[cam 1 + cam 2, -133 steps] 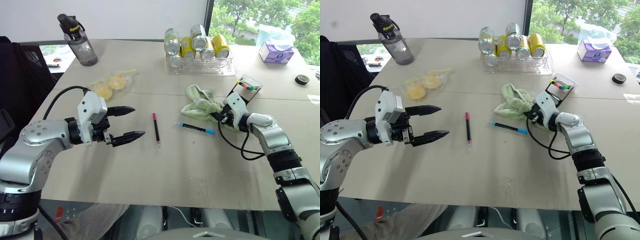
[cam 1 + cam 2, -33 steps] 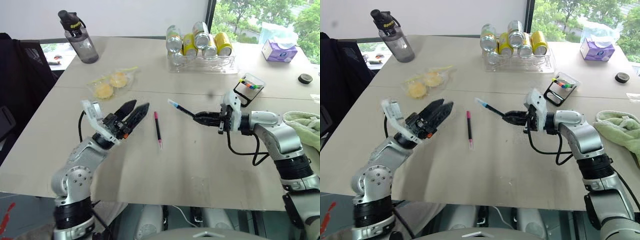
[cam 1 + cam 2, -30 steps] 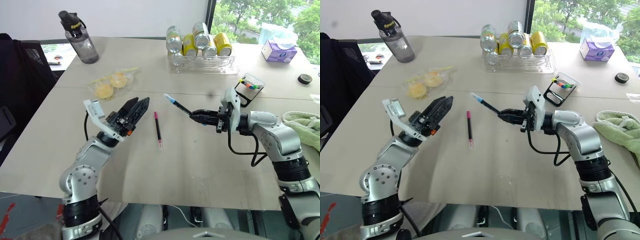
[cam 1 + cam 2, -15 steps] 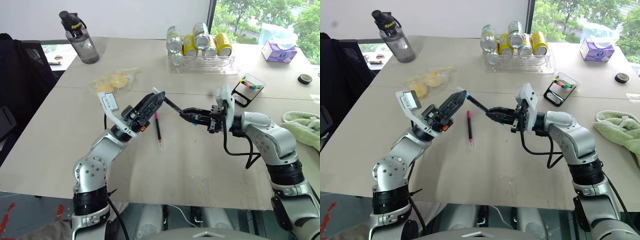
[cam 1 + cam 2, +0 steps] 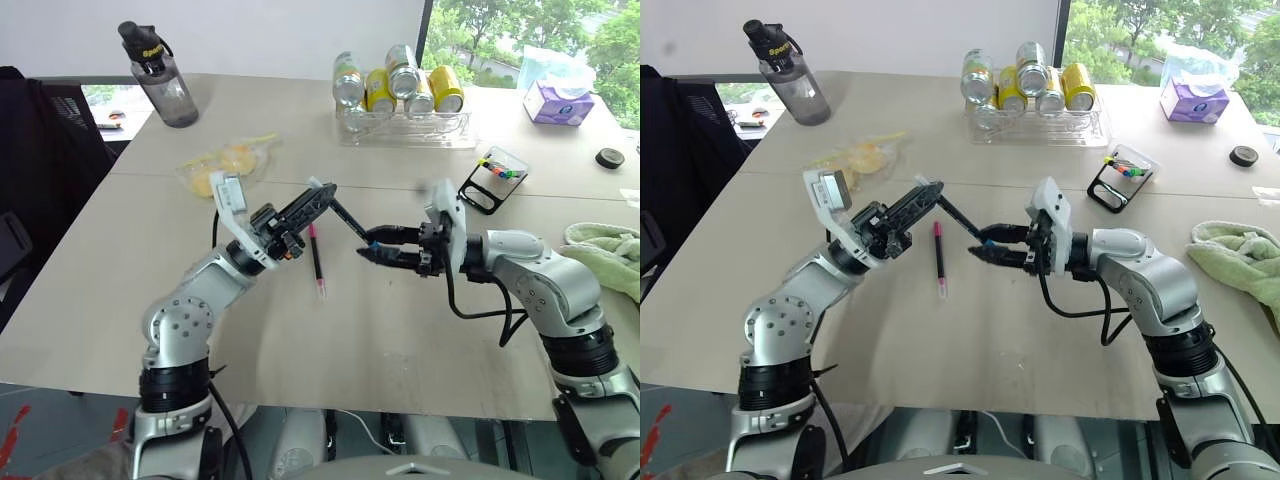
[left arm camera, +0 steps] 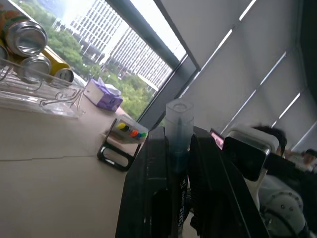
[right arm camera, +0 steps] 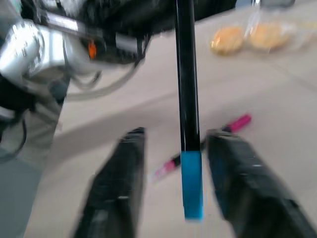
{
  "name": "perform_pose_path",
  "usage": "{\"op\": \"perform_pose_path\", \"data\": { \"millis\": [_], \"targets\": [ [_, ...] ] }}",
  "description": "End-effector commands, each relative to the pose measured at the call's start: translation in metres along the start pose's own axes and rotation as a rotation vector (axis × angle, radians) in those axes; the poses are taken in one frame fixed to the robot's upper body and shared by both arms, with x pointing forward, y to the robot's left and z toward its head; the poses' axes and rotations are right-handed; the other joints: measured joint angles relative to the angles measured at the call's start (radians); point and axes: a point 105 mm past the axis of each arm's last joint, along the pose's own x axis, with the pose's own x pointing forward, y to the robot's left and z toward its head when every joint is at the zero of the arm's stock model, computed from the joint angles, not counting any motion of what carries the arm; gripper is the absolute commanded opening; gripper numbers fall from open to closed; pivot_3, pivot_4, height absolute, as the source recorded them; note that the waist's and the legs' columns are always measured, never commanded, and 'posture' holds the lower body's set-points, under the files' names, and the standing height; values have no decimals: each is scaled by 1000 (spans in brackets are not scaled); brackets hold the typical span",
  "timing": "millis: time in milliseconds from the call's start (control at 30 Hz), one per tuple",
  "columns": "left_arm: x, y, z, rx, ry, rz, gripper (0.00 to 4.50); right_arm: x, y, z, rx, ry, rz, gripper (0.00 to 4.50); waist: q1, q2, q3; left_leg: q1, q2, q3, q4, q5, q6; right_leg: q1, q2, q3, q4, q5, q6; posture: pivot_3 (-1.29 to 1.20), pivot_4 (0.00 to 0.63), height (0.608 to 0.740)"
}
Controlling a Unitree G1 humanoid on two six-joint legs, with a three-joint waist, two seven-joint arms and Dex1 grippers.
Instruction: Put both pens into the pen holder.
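Observation:
The blue-ended pen (image 5: 347, 217) hangs slanted in the air over the table's middle. My left gripper (image 5: 318, 197) is shut on its light blue cap end (image 6: 177, 119). My right gripper (image 5: 372, 246) is open, one finger on either side of the pen's blue lower end (image 7: 190, 183) without gripping it. The pink-ended pen (image 5: 316, 258) lies on the table just beneath and to the left of the grippers. The pen holder (image 5: 492, 180), a black frame with coloured markers inside, leans on the table at the back right, well away from both grippers.
A clear tray of drink cans (image 5: 405, 125) stands at the back centre, a dark water bottle (image 5: 160, 80) at the back left. A bag of yellow food (image 5: 225, 165) lies behind my left arm. A green cloth (image 5: 600, 250) and a tissue pack (image 5: 555, 100) are at the right.
My left gripper reached the blue pen's cap end and shut on it. My right gripper, which was holding the pen, opened its fingers and drew back slightly.

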Motion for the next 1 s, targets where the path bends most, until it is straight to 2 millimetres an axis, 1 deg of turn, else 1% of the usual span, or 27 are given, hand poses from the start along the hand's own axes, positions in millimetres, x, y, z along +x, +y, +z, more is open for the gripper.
{"op": "perform_pose_path", "data": {
  "millis": [33, 133, 267, 367, 433, 533, 600, 667, 700, 833, 933, 967, 1000],
  "targets": [
    [4, -13, 3, 140, 94, -83, 0, -2, 8, 16, -69, 56, 49, 2698, -1, 0, 0, 0, 0, 0, 0, 0, 0, 0, 0, 0, 0, 0, 0, 0, 150, 740],
    [5, -13, -2, 224, 198, -118, 0, 3, 6, 21, -70, 127, 49, 2698, -1, 0, 0, 0, 0, 0, 0, 0, 0, 0, 0, 0, 0, 0, 0, 0, 150, 740],
    [5, -10, -13, 354, 334, -157, 0, 17, 3, 27, -54, 193, 33, 2698, -1, 0, 0, 0, 0, 0, -1, 0, 0, 0, 1, 0, 0, 0, 0, 0, 150, 740],
    [13, -9, -8, 370, 305, -165, 0, 24, 5, 28, -22, 217, 37, 2698, 1, 0, 0, -1, 0, 0, -1, 0, 0, 0, 1, 0, -1, 0, 0, 0, 150, 740],
    [15, -10, -8, 380, 305, -177, 0, 27, 4, 28, -14, 223, 27, 2698, 3, 0, 0, -2, 0, 0, -1, 0, 0, -1, 0, 0, -2, 0, 0, 0, 150, 740],
    [14, -8, -10, 379, 301, -165, 0, 29, 3, 31, 7, 210, 12, 1951, 1, 0, 0, -2, 0, 0, -1, -1, 1, -1, -1, 0, -2, 0, 0, 0, 150, 740],
    [14, -7, -10, 376, 298, -160, 0, 29, 3, 32, 22, 201, 6, 972, 0, 0, 0, -2, 0, 0, -1, -1, 1, -1, -1, 0, -2, 0, 0, 0, 150, 740],
    [15, -8, -11, 368, 293, -160, 0, 29, 2, 33, 35, 193, -3, 151, 0, 0, 0, -2, 0, 0, -1, -1, 1, -1, -1, 0, -2, 0, 0, 0, 150, 740],
    [15, -9, -11, 364, 292, -160, 0, 30, 2, 33, 42, 187, -8, 21, -1, 0, 0, -2, 0, 0, -1, -1, 1, -1, -1, -1, -1, 0, 0, 0, 150, 740],
    [16, -7, -14, 317, 304, -140, 0, 29, 0, 34, 50, 176, -20, 22, -2, 0, 0, -2, 0, 0, -1, -1, 1, -1, -1, -1, -2, 0, 0, 0, 150, 740],
    [16, -4, -12, 305, 297, -129, 0, 28, 0, 34, 41, 180, -24, 22, -2, 0, 0, -2, 0, 0, -1, -1, 1, -1, -1, -1, -2, 0, 0, 0, 150, 740],
    [16, -4, -12, 322, 302, -127, 985, 28, 0, 34, 36, 184, -26, 22, -2, 0, 0, -2, 0, 0, -1, -1, 1, -1, -1, -1, -2, 0, 0, 0, 150, 740],
    [16, -1, -11, 348, 298, -109, 1317, 27, -1, 33, 28, 187, -32, 22, -2, 0, 0, -2, 0, 0, -1, -1, 1, -1, -1, -1, -2, 0, 0, 0, 150, 740]
  ]
}}
